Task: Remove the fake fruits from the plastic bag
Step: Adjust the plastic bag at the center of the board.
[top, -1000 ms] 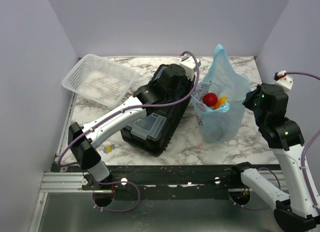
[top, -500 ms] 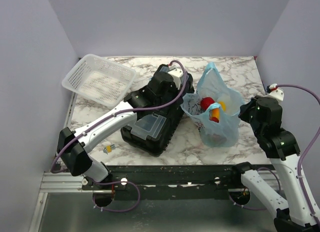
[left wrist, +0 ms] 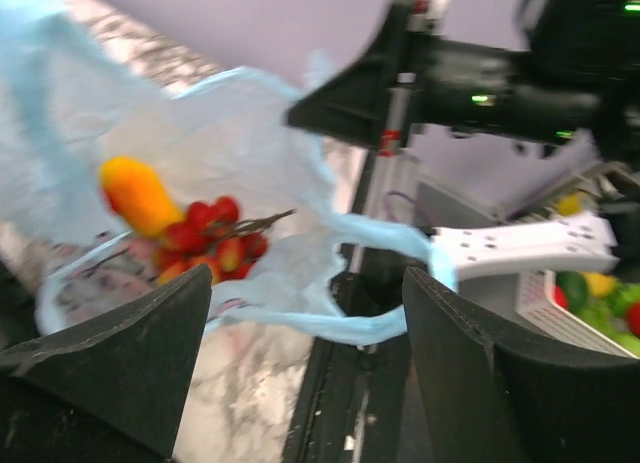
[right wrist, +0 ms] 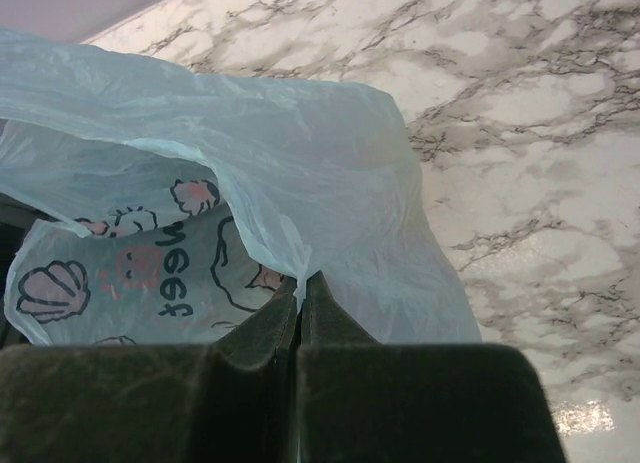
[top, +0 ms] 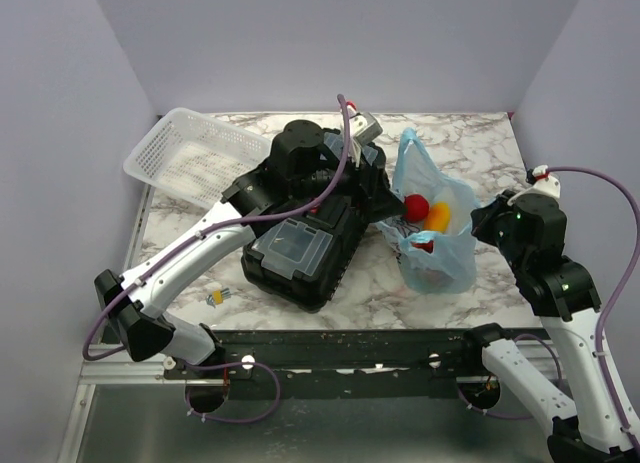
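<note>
The light-blue plastic bag (top: 432,233) stands open on the marble, right of centre. Inside it I see a red round fruit (top: 416,205) and an orange-yellow fruit (top: 438,215). In the left wrist view the red grapes (left wrist: 215,238) lie under the orange-yellow fruit (left wrist: 140,195). My left gripper (top: 384,197) hovers at the bag's left rim, open. A loose strip of the bag (left wrist: 330,328) hangs slack between its wide-apart fingers (left wrist: 120,353). My right gripper (top: 482,223) is shut on a fold of the bag's right edge (right wrist: 300,273).
A black toolbox (top: 300,253) lies under my left arm, just left of the bag. A white mesh basket (top: 195,158) leans at the back left. A tiny yellow-blue item (top: 218,297) sits near the front edge.
My left gripper has opened and let go of the bag's left side, rising a little. The bag has sunk and slumped lower. The right gripper keeps its pinch.
</note>
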`<state>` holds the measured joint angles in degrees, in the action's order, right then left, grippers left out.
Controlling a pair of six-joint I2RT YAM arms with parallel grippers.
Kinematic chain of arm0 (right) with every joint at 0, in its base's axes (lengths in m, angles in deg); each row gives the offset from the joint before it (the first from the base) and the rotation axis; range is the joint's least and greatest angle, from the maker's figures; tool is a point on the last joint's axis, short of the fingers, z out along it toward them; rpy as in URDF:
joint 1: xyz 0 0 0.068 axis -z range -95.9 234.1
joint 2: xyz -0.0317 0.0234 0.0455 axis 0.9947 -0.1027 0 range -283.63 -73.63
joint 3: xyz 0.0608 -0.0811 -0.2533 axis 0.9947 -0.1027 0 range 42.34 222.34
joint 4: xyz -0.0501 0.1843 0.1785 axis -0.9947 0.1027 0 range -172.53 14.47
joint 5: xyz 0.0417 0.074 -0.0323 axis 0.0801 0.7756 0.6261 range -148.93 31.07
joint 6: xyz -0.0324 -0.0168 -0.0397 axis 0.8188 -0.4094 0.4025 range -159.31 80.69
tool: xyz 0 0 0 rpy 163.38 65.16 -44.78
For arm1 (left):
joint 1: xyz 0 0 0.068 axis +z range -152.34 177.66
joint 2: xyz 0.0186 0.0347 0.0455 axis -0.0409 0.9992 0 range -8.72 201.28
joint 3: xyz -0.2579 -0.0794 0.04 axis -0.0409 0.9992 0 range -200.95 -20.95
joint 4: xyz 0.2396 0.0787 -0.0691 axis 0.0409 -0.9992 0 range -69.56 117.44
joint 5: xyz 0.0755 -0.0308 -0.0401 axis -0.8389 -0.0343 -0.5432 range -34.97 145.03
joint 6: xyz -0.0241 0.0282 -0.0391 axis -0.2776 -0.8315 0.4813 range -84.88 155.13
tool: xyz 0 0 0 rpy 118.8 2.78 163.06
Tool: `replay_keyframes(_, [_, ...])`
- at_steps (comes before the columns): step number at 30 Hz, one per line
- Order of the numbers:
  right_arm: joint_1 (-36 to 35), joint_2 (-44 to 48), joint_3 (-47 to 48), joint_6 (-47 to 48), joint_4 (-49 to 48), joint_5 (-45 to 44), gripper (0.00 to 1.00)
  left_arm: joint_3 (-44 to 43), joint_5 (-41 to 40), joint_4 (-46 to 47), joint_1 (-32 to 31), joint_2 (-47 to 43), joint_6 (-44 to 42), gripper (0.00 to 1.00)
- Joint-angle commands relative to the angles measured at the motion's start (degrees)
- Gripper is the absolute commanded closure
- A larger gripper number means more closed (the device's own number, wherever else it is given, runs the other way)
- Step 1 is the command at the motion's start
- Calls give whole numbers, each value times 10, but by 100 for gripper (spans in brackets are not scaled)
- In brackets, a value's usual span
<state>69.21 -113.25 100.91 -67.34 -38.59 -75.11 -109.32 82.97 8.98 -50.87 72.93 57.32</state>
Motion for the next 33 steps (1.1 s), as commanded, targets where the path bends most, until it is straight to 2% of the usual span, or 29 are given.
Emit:
replay_keyframes(1, [1, 5, 9, 0, -6, 33, 99, -11, 153, 83, -22, 8, 43, 23])
replay_keyframes(6, [1, 6, 13, -14, -3, 41, 99, 12, 179, 110, -102, 35, 18, 27])
replay_keyframes(10, [2, 10, 20, -23, -3, 59, 99, 85, 131, 139, -146, 52, -3, 30])
replay_keyframes(13, [1, 14, 24, -32, 5, 71, 99, 131, 55, 129, -154, 65, -32, 47])
replay_keyframes(18, [1, 33, 14, -50, 18, 58, 99, 206, -44, 131, -219, 69, -103, 64])
replay_keyframes(21, [1, 52, 6, -60, 21, 41, 99, 246, -47, 153, -223, 64, -86, 76])
replay_keyframes(23, [1, 60, 5, -64, 28, 28, 99, 275, -43, 179, -223, 40, -86, 78])
replay_keyframes(25, [1, 64, 6, -71, 44, 9, 99, 290, -34, 194, -223, 32, -89, 79])
replay_keyframes(28, [2, 73, 0, -73, 52, -2, 99, 273, -18, 161, -223, 33, -98, 75])
replay_keyframes(29, [1, 74, -2, -72, 51, 3, 99, 278, -12, 169, -223, 23, -99, 69])
replay_keyframes(31, [1, 71, -3, -70, 56, 18, 99, 277, -6, 167, -222, -5, -105, 50])
replay_keyframes(33, [1, 68, -5, -67, 57, 35, 99, 263, -2, 148, -219, -36, -119, 39])
